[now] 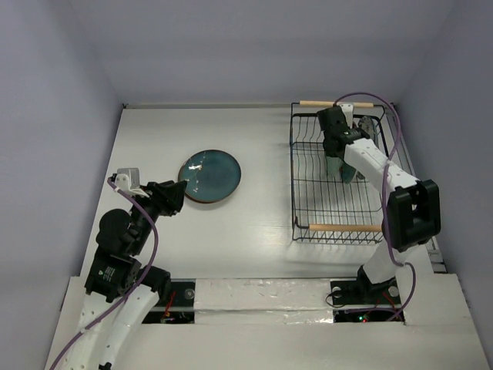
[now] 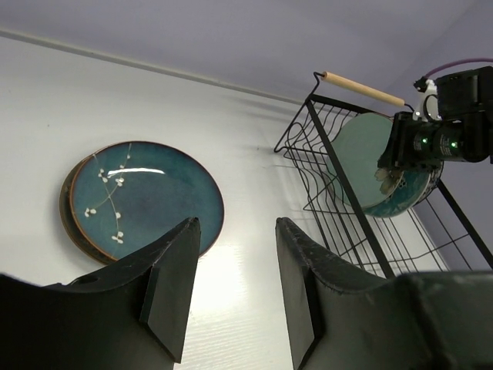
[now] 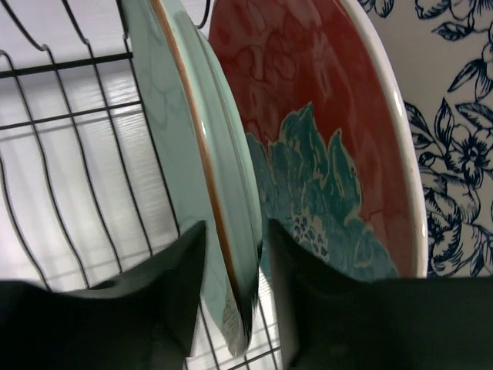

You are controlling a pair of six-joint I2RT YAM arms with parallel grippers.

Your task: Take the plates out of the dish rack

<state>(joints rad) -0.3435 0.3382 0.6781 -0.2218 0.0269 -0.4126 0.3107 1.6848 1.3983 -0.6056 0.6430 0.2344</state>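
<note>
The glossy teal plate (image 1: 209, 176) lies flat on the table, on top of another plate whose edge shows at its left in the left wrist view (image 2: 146, 196). My left gripper (image 1: 179, 196) is open and empty just near-left of it (image 2: 235, 223). The black wire dish rack (image 1: 293, 177) stands at the right (image 2: 308, 139). In it stand the pale green plate (image 3: 166, 116), the red plate with teal flower (image 3: 308, 116) and the white plate with blue floral rim (image 3: 454, 116). My right gripper (image 1: 335, 150) is open, its jaws either side of the pale green plate's rim (image 3: 235, 231).
The rack has light wooden bar handles at its far end (image 1: 317, 103) and near end (image 1: 344, 227). The near half of the rack holds no plates. Walls close the table at the back and both sides.
</note>
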